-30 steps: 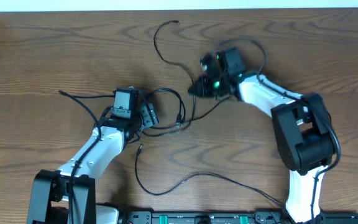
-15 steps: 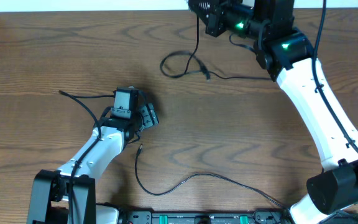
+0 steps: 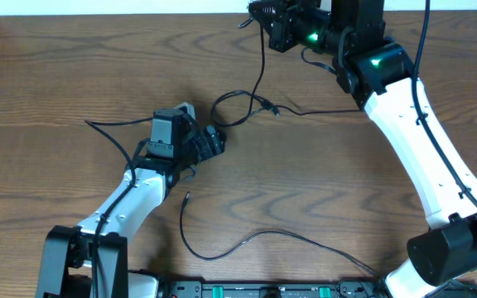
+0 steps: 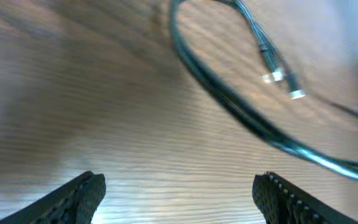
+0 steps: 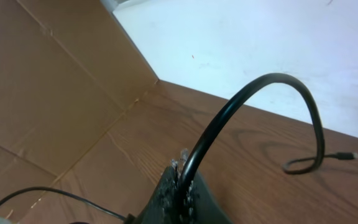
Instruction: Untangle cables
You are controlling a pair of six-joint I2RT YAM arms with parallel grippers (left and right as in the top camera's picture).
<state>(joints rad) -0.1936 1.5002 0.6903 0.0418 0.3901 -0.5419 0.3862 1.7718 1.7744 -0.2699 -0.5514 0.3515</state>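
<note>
Right gripper (image 3: 259, 15) clenched on thin black cable (image 3: 262, 62), up at the 12 o'clock edge of the brown wooden table (image 3: 56, 74); brown cardboard wall (image 5: 55, 93) nearby. Cable drops to a loop at 1 o'clock, just beside left gripper (image 3: 212, 142), which is spread and empty. Second thin black cable (image 3: 263, 233) lies at its 6 o'clock, apart.

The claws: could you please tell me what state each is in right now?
Left claw: open, empty.
Right claw: closed on a black cable.

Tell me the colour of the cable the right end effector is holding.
Black: the cable in the right end effector shows best in the right wrist view.
</note>
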